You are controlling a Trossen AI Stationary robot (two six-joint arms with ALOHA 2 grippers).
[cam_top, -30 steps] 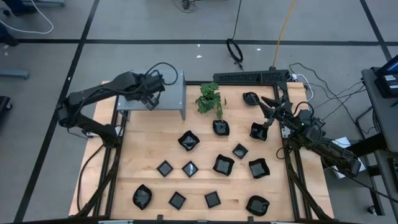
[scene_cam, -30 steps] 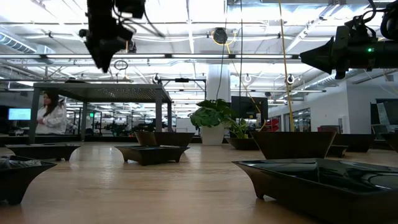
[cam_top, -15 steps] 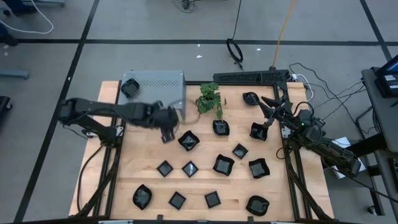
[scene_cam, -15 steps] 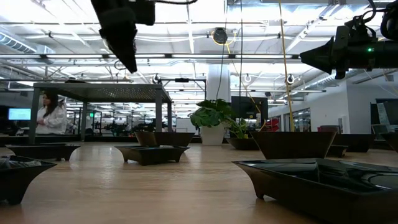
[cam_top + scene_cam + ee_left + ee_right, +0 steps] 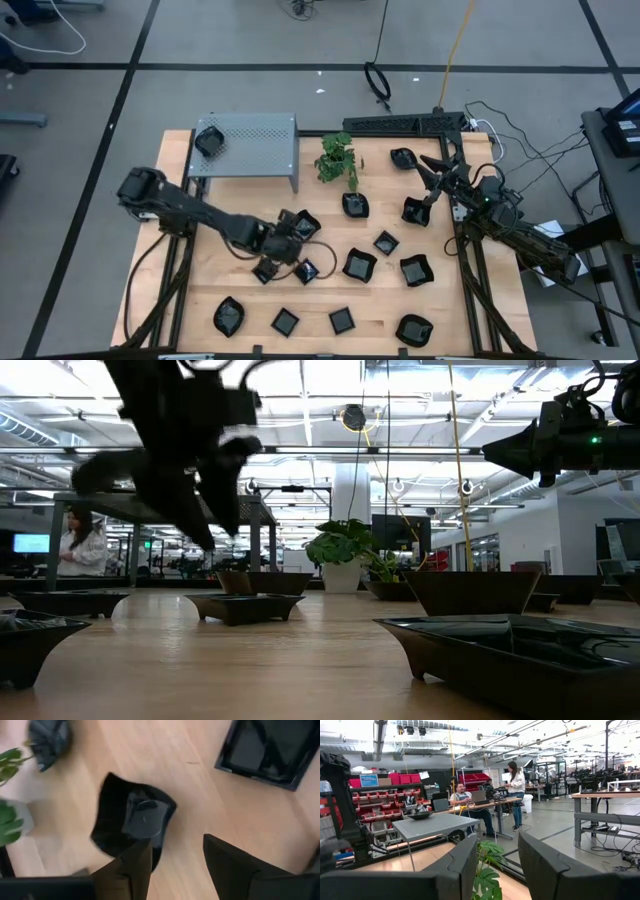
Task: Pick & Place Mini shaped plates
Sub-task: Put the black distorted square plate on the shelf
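Note:
Several glossy black mini plates (image 5: 360, 264) lie flat across the wooden table. One more plate (image 5: 208, 140) sits on the grey perforated shelf (image 5: 250, 145). My left gripper (image 5: 290, 233) is open and hovers over the table's middle, just left of a wavy-edged plate (image 5: 132, 817) (image 5: 305, 226). In the low view it (image 5: 205, 510) hangs clear above the tabletop. A square plate (image 5: 270, 745) lies on its near side. My right gripper (image 5: 432, 176) (image 5: 497, 845) is open and waits in the air at the table's far right, over the plates there.
A small green potted plant (image 5: 338, 160) stands at the far middle, right of the shelf. A black frame (image 5: 405, 122) runs along the far edge. People (image 5: 515, 795) are in the room behind. Bare wood (image 5: 225, 240) lies left of the plates.
My left gripper has swung away from above the shelf, toward the table's near right, and come down over the plates in the middle. The plate on the shelf, hidden under the gripper a second ago, now shows lying there. The right arm has kept still.

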